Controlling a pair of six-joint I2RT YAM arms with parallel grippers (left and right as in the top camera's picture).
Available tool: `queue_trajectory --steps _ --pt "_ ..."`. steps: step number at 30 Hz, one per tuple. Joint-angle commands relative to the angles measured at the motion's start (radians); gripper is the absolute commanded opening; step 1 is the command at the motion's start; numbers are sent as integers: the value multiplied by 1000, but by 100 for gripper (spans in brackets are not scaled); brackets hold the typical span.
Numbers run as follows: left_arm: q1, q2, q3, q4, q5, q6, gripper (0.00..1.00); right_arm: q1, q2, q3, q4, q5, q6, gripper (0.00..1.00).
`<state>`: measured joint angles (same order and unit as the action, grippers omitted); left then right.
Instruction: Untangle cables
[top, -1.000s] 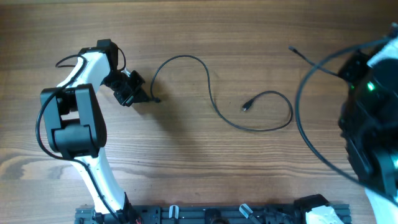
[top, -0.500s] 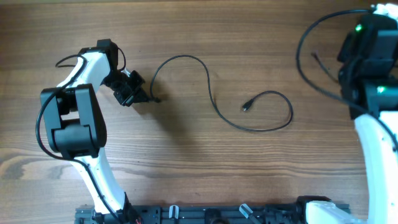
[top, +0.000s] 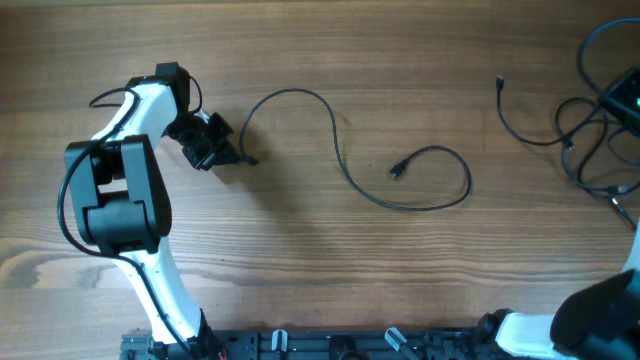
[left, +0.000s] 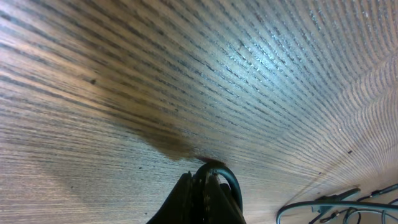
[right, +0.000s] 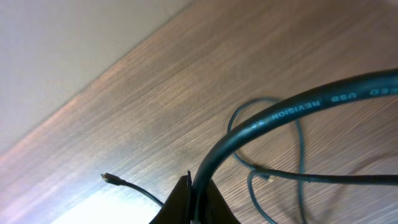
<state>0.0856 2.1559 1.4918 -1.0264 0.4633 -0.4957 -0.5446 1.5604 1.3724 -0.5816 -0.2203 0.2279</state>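
left gripper (top: 232, 155): fingers together, pinching one end of the long cable (top: 295, 92) low against the table (top: 300, 270); in the wrist view a short bend of cord curls out at the fingertips.
long cable: lies flat by itself, arching away from the pinched end, dipping, then hooking back in an open loop; it crosses nothing.
free plug (top: 396, 172): the other end of that cable, resting inside the open loop and apart from the cord around it.
tangled cables (top: 570, 140): a loose bunch at the far right edge, strands crossing one another, one stray end (top: 499, 83) pointing away from the bunch.
right gripper (right: 189, 183): fingers closed; we judge it pinches the lettered strand (right: 292, 112), which rises from the tips above the bunch.
handling: we judge the cords light, limp and smooth-jacketed, keeping their curl and offering no stiffness to push against.
where to hold: just behind a plug, the only rigid part; we expect plugs to snag in loops, so a strand should be drawn out end first and gently.
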Motion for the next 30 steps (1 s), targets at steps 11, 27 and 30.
queue_trajectory --steps 11,27,30 --pt "-10 10 -3 25 -74 2 9 -72 230 14 -25 -166 60 59" --pt "-18 10 -3 29 -90 1 7 -44 231 8 -200 -336 62 88" --pt "-18 10 -3 28 -90 0 7 -1 231 2 -279 -336 46 85"
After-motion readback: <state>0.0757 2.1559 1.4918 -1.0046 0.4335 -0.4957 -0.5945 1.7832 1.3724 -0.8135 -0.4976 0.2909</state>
